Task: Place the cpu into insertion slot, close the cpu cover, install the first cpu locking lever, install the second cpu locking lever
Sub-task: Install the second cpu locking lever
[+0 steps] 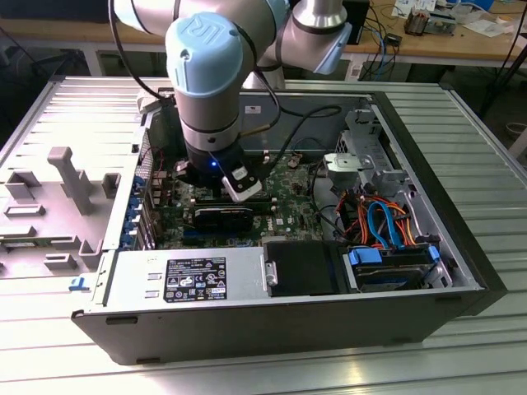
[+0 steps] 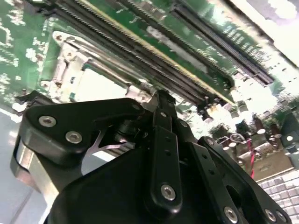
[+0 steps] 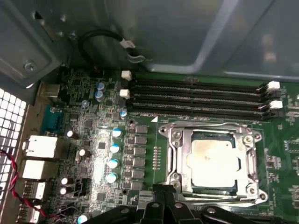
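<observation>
Gripper fingers look pressed together, tips at socket edge, holding nothing visible. Cpu seated in insertion slot, lower right of first wrist view; cpu cover down over it. Levers likely thin, springy wire: take at hooked end. Lever state hard to make out; fingertip contact hidden.

Open computer case on a ribbed metal counter.
Inside: power supply, blue cables; grey moulded tray alongside.

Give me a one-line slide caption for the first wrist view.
Silver-grey square cpu seated under the closed silver metal cpu cover, black gripper hovering at its edge.
</observation>
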`<state>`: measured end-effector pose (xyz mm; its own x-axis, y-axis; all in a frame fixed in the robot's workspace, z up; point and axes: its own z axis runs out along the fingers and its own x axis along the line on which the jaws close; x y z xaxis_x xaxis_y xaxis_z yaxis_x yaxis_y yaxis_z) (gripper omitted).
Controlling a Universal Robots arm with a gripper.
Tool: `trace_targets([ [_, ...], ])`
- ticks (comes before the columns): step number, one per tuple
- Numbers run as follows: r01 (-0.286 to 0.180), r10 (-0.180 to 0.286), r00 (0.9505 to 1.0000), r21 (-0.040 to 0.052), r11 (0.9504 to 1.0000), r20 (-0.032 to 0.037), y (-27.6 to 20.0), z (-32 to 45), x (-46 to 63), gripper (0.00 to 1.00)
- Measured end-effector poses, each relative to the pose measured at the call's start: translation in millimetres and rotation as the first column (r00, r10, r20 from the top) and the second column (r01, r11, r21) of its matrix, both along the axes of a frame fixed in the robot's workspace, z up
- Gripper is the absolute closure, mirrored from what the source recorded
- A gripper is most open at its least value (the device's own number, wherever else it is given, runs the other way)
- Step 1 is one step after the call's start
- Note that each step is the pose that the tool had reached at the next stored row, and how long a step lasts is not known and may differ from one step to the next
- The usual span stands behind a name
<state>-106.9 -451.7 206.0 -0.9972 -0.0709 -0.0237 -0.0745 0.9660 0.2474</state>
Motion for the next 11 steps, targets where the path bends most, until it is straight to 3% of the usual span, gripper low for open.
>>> trace_targets([
  [2, 0.000, 0.000, 1.0000, 0.0050, 1.0000, -0.0025, 4.9, 0.0, 15.6, 0.89],
  [9, 0.000, 0.000, 1.0000, 0.0046, 1.0000, -0.0099, 20.5, 0.1, 42.0, 0.89],
  [11, 0.000, -0.001, 0.9999, -0.0380, 0.9993, -0.0108, 28.3, 0.7, 46.0, 0.89],
])
